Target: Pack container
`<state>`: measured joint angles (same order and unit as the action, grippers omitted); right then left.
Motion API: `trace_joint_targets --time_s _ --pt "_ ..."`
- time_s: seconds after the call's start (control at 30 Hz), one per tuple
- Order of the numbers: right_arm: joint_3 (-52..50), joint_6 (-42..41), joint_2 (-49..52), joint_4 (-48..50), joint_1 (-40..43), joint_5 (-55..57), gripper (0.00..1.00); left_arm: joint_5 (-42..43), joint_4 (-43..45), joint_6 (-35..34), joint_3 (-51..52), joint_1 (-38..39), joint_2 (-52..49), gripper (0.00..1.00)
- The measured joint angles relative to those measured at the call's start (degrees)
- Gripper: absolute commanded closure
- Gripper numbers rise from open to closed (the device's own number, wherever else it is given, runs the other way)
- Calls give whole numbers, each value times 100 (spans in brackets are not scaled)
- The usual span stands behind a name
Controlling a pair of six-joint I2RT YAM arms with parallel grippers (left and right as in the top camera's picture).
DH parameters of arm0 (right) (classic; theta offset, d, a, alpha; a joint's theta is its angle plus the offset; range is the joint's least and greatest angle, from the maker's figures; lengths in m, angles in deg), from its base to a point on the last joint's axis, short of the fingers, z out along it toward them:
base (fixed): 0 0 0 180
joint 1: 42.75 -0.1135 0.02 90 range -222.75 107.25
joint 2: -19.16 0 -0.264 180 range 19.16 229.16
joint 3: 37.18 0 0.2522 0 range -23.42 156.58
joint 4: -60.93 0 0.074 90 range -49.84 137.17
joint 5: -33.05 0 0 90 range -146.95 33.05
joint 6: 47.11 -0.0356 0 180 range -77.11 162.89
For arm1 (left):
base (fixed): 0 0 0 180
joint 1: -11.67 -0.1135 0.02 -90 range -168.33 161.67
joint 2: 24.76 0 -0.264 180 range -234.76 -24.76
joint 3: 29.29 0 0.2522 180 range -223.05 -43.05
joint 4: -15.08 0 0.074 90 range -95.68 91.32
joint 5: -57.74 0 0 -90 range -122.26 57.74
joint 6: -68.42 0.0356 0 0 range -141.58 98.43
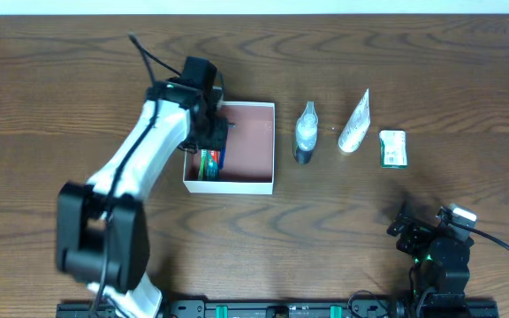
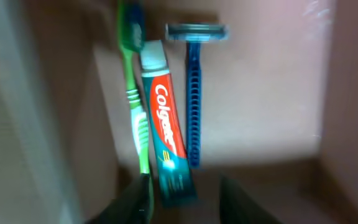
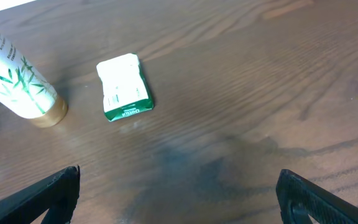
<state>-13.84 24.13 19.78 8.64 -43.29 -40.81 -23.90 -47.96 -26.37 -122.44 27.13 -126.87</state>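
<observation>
The container (image 1: 253, 141) is a shallow square box with white walls and a pink-brown inside, at the table's middle. My left gripper (image 1: 208, 137) hangs over its left side. In the blurred left wrist view a green toothbrush (image 2: 138, 118), a Colgate toothpaste tube (image 2: 166, 124) and a blue razor (image 2: 194, 99) lie side by side on the container floor (image 2: 260, 93). The left fingers (image 2: 185, 199) are open, and the tube's near end shows between them with a gap. My right gripper (image 1: 411, 230) is open and empty over bare table (image 3: 179, 199) at the front right.
Right of the container lie a clear bottle (image 1: 305, 132), a white bamboo-print tube (image 1: 355, 124) and a small green-white packet (image 1: 393, 147). The packet (image 3: 124, 86) and the tube (image 3: 14, 81) also show in the right wrist view, ahead of the right gripper.
</observation>
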Motion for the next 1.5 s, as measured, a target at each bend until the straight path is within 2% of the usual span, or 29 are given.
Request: trace_joint_targets --time_s 0.07,0.2,0.43,0.47,0.5,0.7,0.97,1.07,1.27,1.4,1.5 --pt "0 0 0 0 0 0 1 -48 -39 -2 -44 -31 472 53" --pt "0 0 0 0 0 0 1 -341 -212 31 -146 -243 1547 31" --pt "0 0 0 0 0 -2 1 -1023 -640 -61 -195 -1646 2994 24" --pt "0 0 0 0 0 -4 1 -1056 -691 -103 -197 -1919 3121 15" --pt "0 0 0 0 0 -2 1 -1113 -752 -140 -197 -2151 3220 2" --pt "0 0 0 0 0 -2 1 -1207 -1108 -280 -197 -2922 3364 2" --pt "0 -7 0 44 0 -4 1 -1222 -1165 -293 -197 -2994 3362 2" --pt "-2 -243 0 389 0 -245 1 -1222 -1156 -293 -197 -2994 3362 2" --pt "-9 -1314 2 914 0 -1276 1 -1222 -1152 -293 -197 -2994 3362 2" --pt "-2 -1475 39 2031 0 -1902 1 -1222 -1141 -293 -197 -2994 3362 2" --pt "221 -1488 341 2291 0 -2111 1 -1222 -1141 -293 -197 -2994 3362 2"
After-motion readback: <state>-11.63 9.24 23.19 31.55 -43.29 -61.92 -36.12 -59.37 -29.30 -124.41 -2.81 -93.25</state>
